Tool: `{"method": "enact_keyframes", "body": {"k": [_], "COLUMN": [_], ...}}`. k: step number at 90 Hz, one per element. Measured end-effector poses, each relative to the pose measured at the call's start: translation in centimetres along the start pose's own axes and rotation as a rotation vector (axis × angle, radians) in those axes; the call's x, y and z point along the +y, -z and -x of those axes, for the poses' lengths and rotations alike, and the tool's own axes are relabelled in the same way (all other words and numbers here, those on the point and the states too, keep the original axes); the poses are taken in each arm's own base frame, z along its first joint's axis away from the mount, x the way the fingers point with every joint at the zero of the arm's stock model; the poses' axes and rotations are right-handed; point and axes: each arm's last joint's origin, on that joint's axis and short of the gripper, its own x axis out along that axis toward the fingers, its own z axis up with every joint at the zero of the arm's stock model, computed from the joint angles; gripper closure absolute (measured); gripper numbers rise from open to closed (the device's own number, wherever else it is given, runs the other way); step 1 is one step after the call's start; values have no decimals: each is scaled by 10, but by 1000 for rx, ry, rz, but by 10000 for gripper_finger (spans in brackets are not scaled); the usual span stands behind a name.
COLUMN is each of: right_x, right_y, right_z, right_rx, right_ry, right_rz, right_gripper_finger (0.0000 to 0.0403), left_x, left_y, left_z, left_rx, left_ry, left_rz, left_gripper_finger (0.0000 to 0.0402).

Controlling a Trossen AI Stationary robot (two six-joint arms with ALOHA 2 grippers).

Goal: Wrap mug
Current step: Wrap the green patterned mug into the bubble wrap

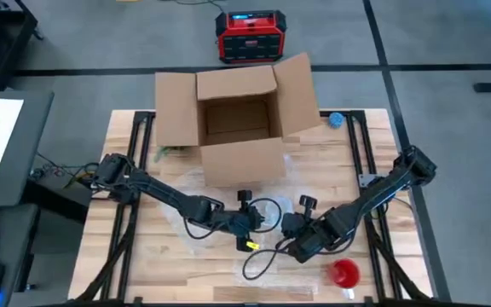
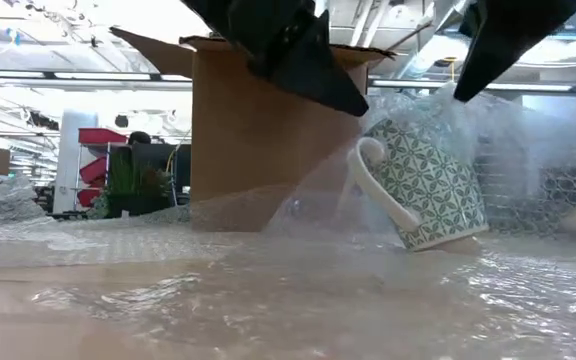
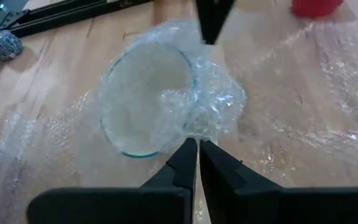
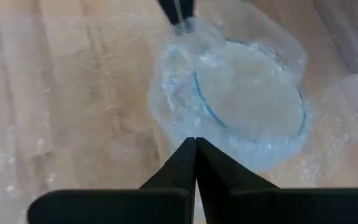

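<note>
A white mug with a green pattern [image 2: 430, 185] stands tilted on the table, its handle [image 2: 372, 190] toward the left, inside clear bubble wrap [image 2: 268, 215]. From above, its open mouth [image 3: 143, 102] shows through the wrap. My left gripper [image 3: 198, 148] is shut on the wrap at the mug's left side [image 1: 247, 217]. My right gripper [image 4: 195, 146] is shut on the wrap at the mug's right side [image 1: 301, 226]. In the low view both come down from above, the left gripper [image 2: 318, 75] and the right gripper [image 2: 493, 50]. My left gripper pinches a bunched fold of the bubble wrap [image 3: 197, 127] beside the mug's rim between its two fingers. It comes slanting down from the table's left. My right gripper pinches gathered bubble wrap [image 4: 194, 134] at the opposite side of the rim, slanting down from the right. The wrap is drawn up over the mug's mouth.
An open cardboard box [image 1: 237, 119] stands behind the mug at the table's far middle. A red object [image 1: 344, 273] lies near the front right edge. A small blue-patterned thing [image 1: 337, 119] sits at the far right. Loose bubble wrap [image 2: 298, 290] covers the near table. A black cable [image 1: 258, 260] loops at the front.
</note>
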Motion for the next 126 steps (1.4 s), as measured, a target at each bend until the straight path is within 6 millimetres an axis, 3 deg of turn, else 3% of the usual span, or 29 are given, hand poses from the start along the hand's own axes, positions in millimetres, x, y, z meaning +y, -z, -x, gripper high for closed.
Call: {"method": "enact_keyframes", "body": {"k": [15,35,51,68,84,99,117,126], "right_x": [-1,-18,-24,-29,-29,-32,-37,-42], "right_y": [-7,-18,-25,-17,-15,-19,-30,-31], "right_z": [-2,-16,-47,-84,-101,-77,-12,8], "right_rx": [-31,29,180,340,426,384,193,72], "right_ry": [-18,-24,-116,-66,-105,-112,-215,-136], "right_rz": [-38,-75,-49,-24,16,30,19,-6], "right_gripper_finger": [403,403,403,403,403,403,403,403], "left_x": [-1,-2,-2,-3,-3,-5,-6,-6], "left_y": [-4,-6,-6,-3,-4,-3,-3,-3], "left_z": [0,0,1,1,1,2,2,3], "left_rx": [-35,-59,-58,-30,-29,-25,-26,-26], "left_ry": [34,71,78,77,71,83,87,87], "left_rz": [17,28,27,16,24,19,19,21], "left_gripper_finger": [402,402,402,402,402,402,402,402]}}
